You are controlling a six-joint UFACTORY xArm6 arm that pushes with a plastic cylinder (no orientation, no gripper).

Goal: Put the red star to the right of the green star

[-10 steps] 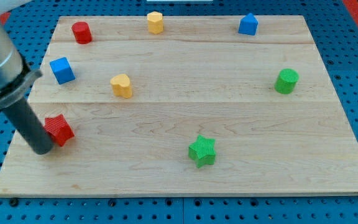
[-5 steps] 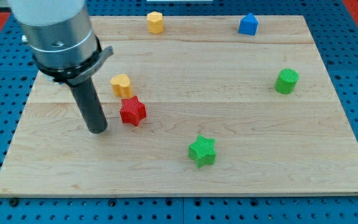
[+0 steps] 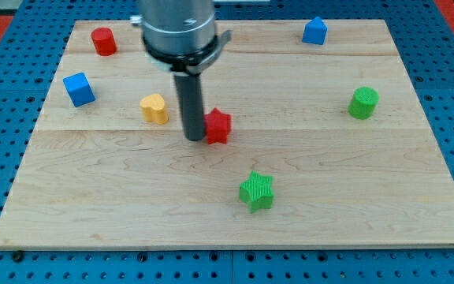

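The red star (image 3: 218, 126) lies near the board's middle, up and to the left of the green star (image 3: 256, 192). My tip (image 3: 193, 138) rests on the board right against the red star's left side. The green star sits in the lower middle of the board, apart from the red star and the rod.
A yellow heart-shaped block (image 3: 154, 108) lies left of my rod. A blue cube (image 3: 79, 88) and a red cylinder (image 3: 103, 40) are at the upper left. A blue block (image 3: 314, 31) is at the top right, a green cylinder (image 3: 362, 102) at the right. The wooden board (image 3: 369, 197) lies on a blue pegboard.
My tip has swept right, pushing the red star from the left edge past the yellow heart to the board's middle. The other blocks have not moved.
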